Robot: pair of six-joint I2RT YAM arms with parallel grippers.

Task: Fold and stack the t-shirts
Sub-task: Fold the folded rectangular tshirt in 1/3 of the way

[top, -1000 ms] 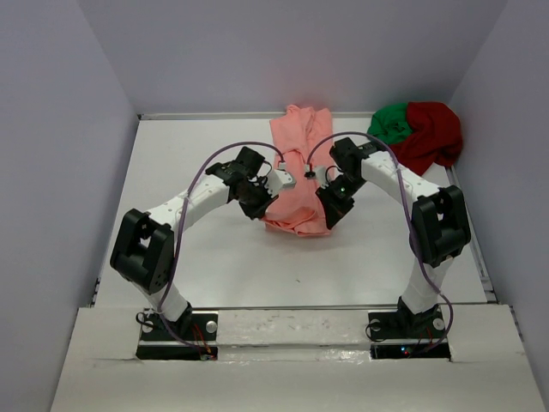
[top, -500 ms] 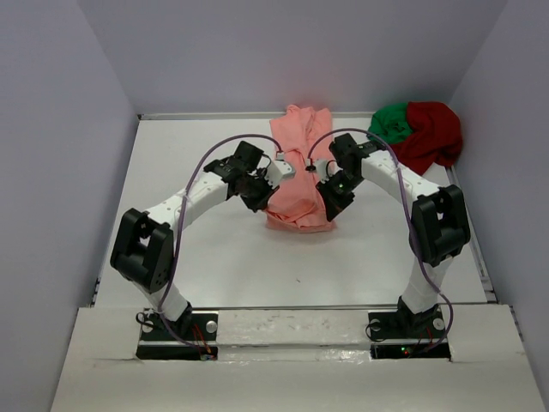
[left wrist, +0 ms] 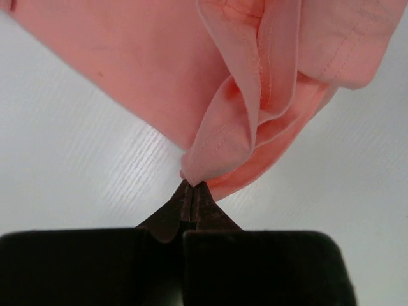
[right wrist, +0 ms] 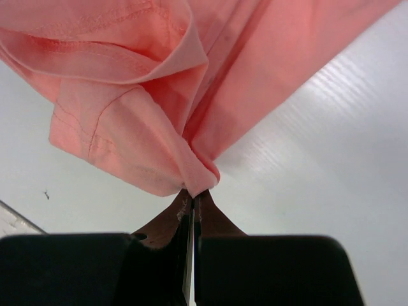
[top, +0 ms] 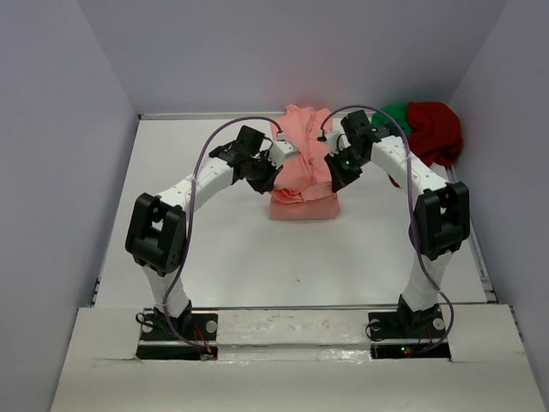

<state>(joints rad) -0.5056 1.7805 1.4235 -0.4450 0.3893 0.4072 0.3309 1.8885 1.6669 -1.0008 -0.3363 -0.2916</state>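
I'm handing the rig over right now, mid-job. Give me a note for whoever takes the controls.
Left gripper: shut, pinching an edge of the salmon-pink shirt.
Right gripper: shut on the same shirt's other side.
The shirt is bunched, partly doubled over, on the table.
Green shirt and dark red shirt lie crumpled together in the far right corner.
Done: no shirt folded or stacked.
To do: finish the pink fold, fold the other two, stack all three.

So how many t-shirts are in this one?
3. The pink shirt is in the middle; the green shirt and dark red shirt are bunched together in the far right corner. More could hide underneath.
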